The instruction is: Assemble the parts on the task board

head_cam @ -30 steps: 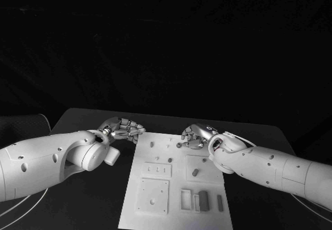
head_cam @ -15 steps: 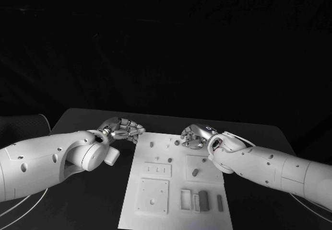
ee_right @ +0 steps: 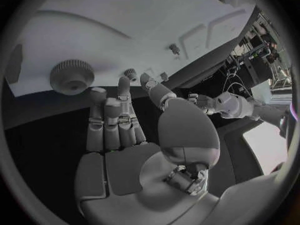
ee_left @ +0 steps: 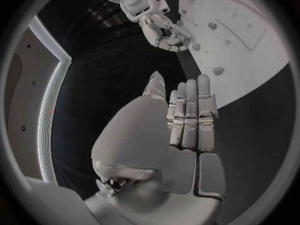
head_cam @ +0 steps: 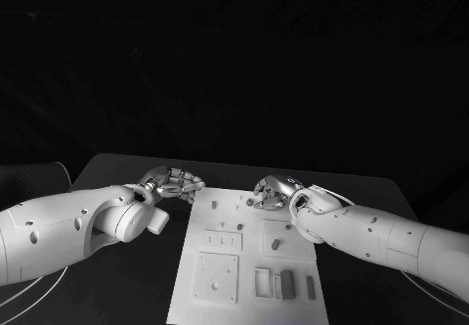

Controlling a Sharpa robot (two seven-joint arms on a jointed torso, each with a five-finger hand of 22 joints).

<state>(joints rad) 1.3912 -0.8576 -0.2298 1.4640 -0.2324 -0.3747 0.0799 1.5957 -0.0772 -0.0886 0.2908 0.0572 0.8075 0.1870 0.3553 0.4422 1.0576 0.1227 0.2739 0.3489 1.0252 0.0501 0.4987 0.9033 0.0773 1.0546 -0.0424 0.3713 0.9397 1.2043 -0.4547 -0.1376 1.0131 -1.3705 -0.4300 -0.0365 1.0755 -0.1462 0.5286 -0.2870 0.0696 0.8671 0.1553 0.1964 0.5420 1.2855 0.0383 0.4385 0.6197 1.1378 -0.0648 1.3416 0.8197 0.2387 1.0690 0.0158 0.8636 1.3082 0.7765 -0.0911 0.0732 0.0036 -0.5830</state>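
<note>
**Hidden / unclear bits**

Right hand (head_cam: pixel 274 191) is covering the task board (head_cam: pixel 220 233) far right corner in head view. Board's near edge is running off the frame bottom. Small parts (head_cam: pixel 276 243) are looking too tiny to ID; shapes are staying unclear.

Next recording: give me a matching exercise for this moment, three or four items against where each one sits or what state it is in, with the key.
Items:
1. Left silver hand
2. Right silver hand
3. Toothed grey gear wheel
4. White rectangular task board

Places or states:
A. On the board, near the right hand's fingertips
B. Over the board's far right part, holding nothing
C. In the middle of the black table
D. Beside the board's far left corner, over the table, fingers partly curled and together

Pairs: 1-D, 2-B, 3-A, 4-C
</note>
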